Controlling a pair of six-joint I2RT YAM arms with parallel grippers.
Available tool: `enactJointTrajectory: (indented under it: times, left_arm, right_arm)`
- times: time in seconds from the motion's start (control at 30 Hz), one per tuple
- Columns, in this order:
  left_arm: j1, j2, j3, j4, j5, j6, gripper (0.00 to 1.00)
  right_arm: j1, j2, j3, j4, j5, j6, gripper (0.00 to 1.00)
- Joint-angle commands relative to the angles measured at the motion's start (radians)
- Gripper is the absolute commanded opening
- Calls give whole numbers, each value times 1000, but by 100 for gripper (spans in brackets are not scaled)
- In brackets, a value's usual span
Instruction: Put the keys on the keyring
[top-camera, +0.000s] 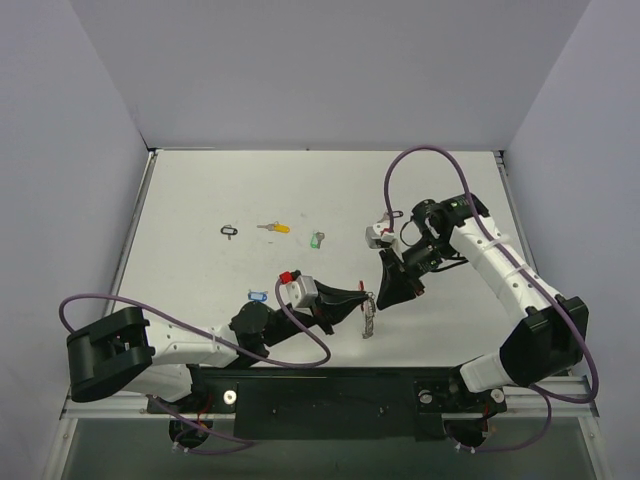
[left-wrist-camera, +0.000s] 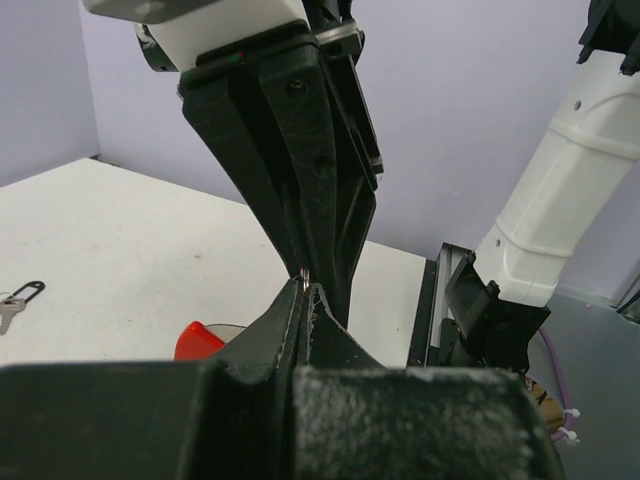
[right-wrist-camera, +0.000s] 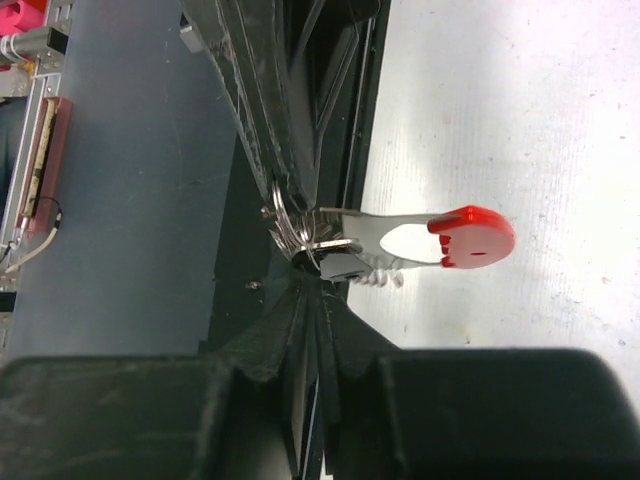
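Grip matters: your left gripper (left-wrist-camera: 305, 288) clamps the red-tagged silver metal keyring (right-wrist-camera: 350, 228) above the near edge of the desk (top-camera: 200, 200); spread its coils gently.

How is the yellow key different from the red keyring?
The yellow key lies loose on the table; the keyring is pinched in the left gripper. The key's tag is yellow; the keyring's is red. The keyring looks bigger than the key. Both have silver metal.
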Motion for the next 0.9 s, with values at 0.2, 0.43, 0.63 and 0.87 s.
enactJointTrajectory:
  times: [0.2,0.43,0.63,0.87]
  left_arm:
    - [16,7,24,165,62,-33,0]
    - [11,62,56,185,98,-74,0]
    - [7,93,84,192,104,-84,0]
    - [7,95,90,185,93,-81,0]
  right_arm:
    - [-89,-72,1,-186,-50,-116,36]
    - [-87,-85,-39,-267,-119,-339,47]
    - [-76,-82,-59,-269,-144,-350,43]
    - [-57,-71,-54,-269,-131,-339,27]
